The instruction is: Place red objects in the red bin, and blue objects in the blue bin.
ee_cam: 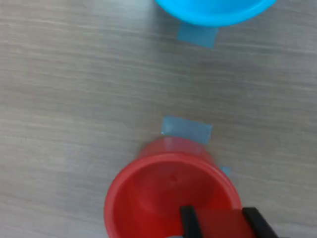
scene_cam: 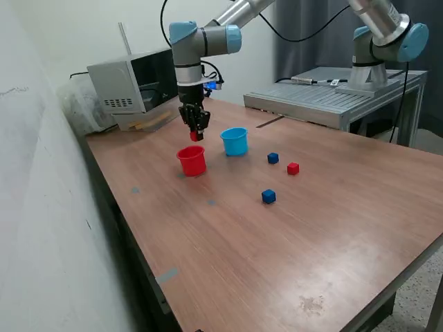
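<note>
the gripper [scene_cam: 196,133] hangs right above the red cup [scene_cam: 192,160], fingers pinched on a small red cube [scene_cam: 196,136]. in the wrist view that cube [ee_cam: 220,221] sits between the two dark fingers [ee_cam: 188,221], over the open mouth of the red cup [ee_cam: 148,198]. the light blue cup [scene_cam: 234,141] stands just beside the red one, toward the exterior view's right. out on the wooden table [scene_cam: 311,235] there's another red cube [scene_cam: 293,168] with a dark blue cube [scene_cam: 273,158] near it, and a second blue cube [scene_cam: 268,196] a bit apart, closer to the camera. bits of blue tape [ee_cam: 186,130] are stuck on the tabletop by the cups.
</note>
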Robot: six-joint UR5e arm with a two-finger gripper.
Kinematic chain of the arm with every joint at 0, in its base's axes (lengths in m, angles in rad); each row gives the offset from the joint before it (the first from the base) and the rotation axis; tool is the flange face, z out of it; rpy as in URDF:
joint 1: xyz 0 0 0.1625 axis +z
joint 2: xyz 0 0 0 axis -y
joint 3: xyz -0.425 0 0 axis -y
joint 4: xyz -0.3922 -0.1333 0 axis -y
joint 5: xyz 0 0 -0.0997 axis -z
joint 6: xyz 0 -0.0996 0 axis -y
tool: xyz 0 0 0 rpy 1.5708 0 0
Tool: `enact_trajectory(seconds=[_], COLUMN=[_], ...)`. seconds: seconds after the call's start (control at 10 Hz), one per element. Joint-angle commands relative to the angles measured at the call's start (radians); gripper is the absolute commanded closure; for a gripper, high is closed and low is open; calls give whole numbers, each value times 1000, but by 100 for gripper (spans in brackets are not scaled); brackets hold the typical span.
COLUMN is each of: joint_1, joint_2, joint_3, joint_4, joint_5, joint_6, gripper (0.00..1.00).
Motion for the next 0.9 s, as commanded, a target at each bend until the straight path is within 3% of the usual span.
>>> enact_trajectory(seconds=[0.0,0.2,0.3,0.8], joint_1=[-7,-10,-12,-13], joint_2=[0,3,3,9], joint_3=[-11,-20,-21,-21], joint_4=[-22,-33,-35,-35], joint_5=[0,0,0,0], joint_6=[0,0,0,0], gripper=[100,100,0,0])
